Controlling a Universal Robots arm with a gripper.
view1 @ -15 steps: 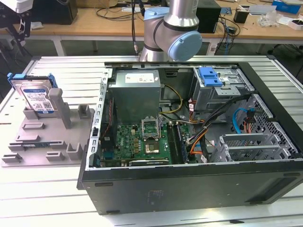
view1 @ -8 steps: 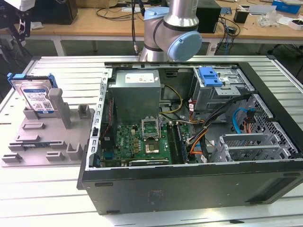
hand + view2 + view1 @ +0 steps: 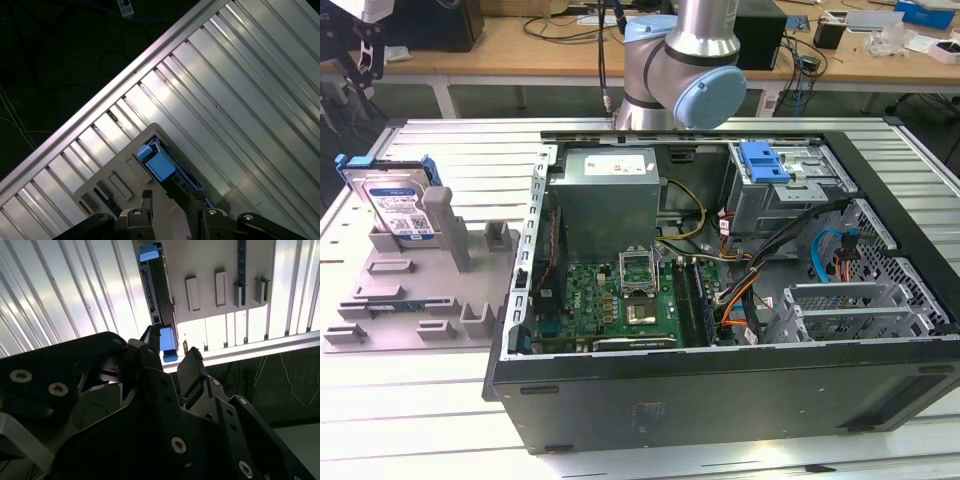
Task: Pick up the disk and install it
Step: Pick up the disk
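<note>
The disk (image 3: 395, 205) is a silver drive with a white-and-blue label in a blue carrier. It stands tilted on its edge in the grey fixture (image 3: 410, 290) at the exterior view's left. My gripper (image 3: 362, 60) hangs above it at the top left corner. In the second wrist view I look down the disk's (image 3: 157, 290) thin edge. My gripper (image 3: 170, 352) is open there, its black fingers (image 3: 190, 367) on either side of the carrier's blue end, apart from it. In the first wrist view the disk's blue end (image 3: 160, 166) lies just beyond my gripper (image 3: 172, 200).
An open black computer case (image 3: 720, 400) lies on the ribbed metal table (image 3: 410, 420) to the exterior view's right of the fixture. It holds a grey power supply (image 3: 610, 190), a green board (image 3: 620, 300) and a drive cage with a light-blue latch (image 3: 765, 165). The table edge (image 3: 100, 100) runs near the fixture.
</note>
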